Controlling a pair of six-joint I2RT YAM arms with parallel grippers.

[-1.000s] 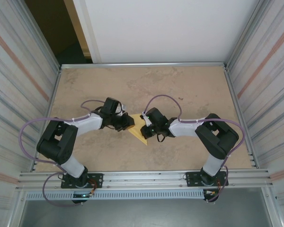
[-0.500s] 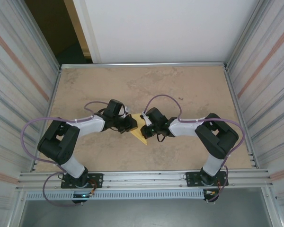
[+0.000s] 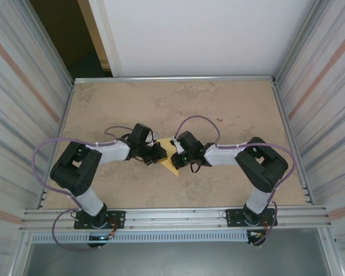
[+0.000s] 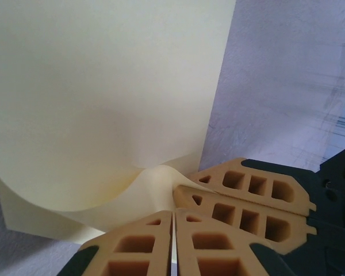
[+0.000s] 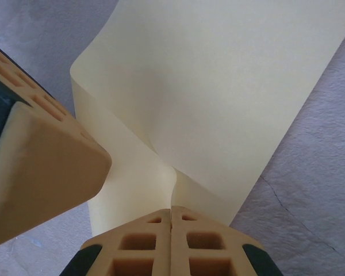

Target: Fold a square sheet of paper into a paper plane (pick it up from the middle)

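Left jaws are still closing on the sheet (image 4: pixel 103 103): in the left wrist view its lower edge runs into the seam between our two tan fingers (image 4: pixel 132 253), and the paper curls up and away from there in a smooth bow. Right jaws are clamped on the same sheet; in the right wrist view the pale yellow paper rises out of the closed line between those fingers (image 5: pixel 207 244) and spreads wide above them. Each wrist view also catches the other arm's fingers just beside the paper, so the two grippers sit close together. From above, we see the sheet (image 3: pixel 171 165) as a small yellow wedge between the two wrists, near the middle of the counter (image 3: pixel 230 109), its sharp corner pointing toward the arm bases. The left arm (image 3: pixel 112 150) reaches in from the left, the right arm (image 3: pixel 224 154) from the right. We cannot quite tell from above whether the wedge's tip touches the counter.
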